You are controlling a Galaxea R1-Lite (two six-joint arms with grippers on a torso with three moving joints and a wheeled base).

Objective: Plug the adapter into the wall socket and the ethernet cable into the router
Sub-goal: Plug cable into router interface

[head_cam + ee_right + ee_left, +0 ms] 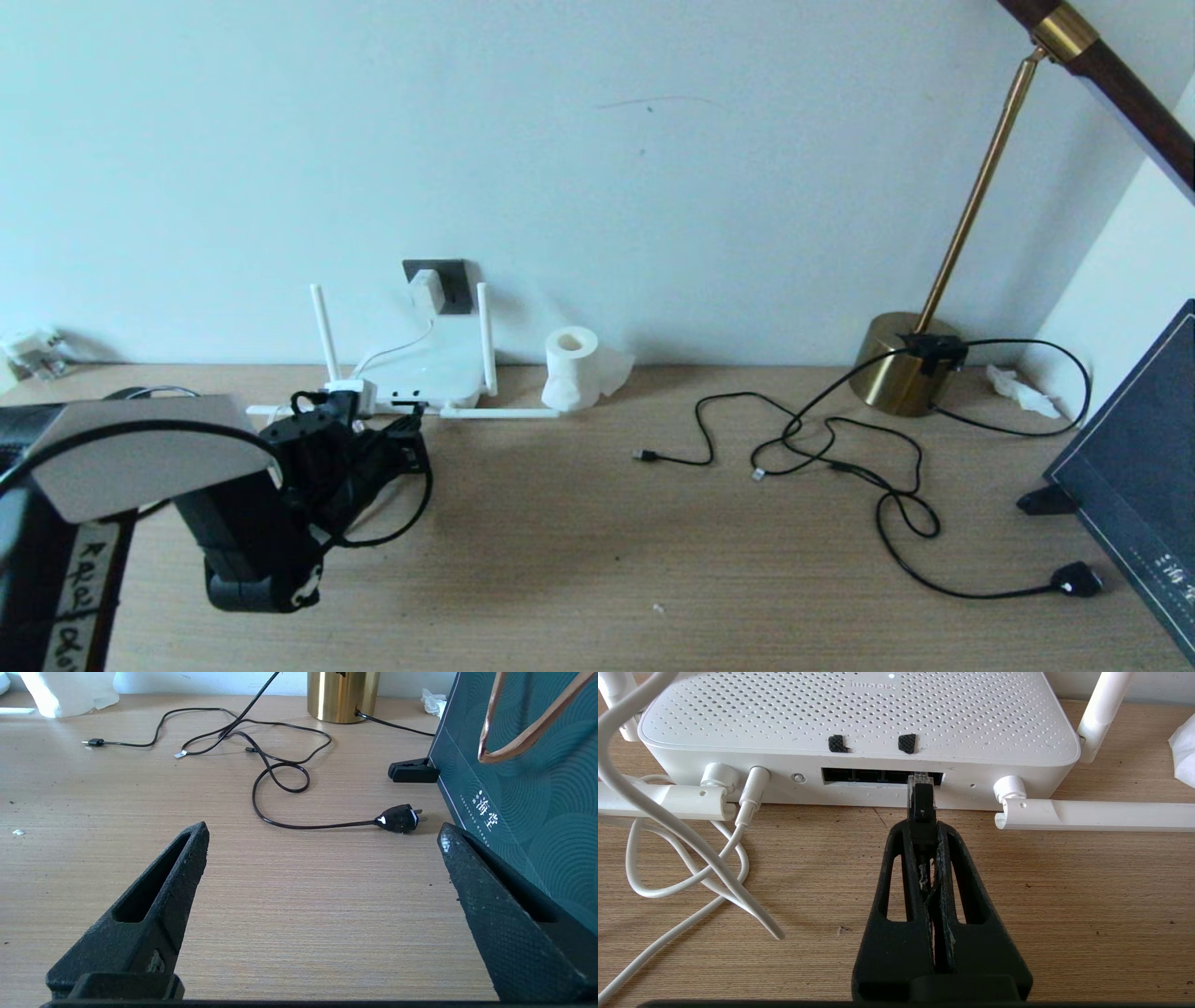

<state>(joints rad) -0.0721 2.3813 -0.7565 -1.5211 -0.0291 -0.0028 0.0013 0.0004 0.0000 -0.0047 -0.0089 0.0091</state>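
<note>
My left gripper (923, 828) has its jaws clamped on the plug of the ethernet cable (921, 805), whose clear tip sits at the mouth of the router (859, 723) port, seemingly not fully seated. The plug is small, light and rigid, but I'd guess its latch tab is brittle; holding the black boot behind it looks right. The adapter (426, 287) already sits in the wall socket (452, 283). My right gripper (322, 858) hangs idle over the bench (280, 905), jaws spread wide and empty.
</note>
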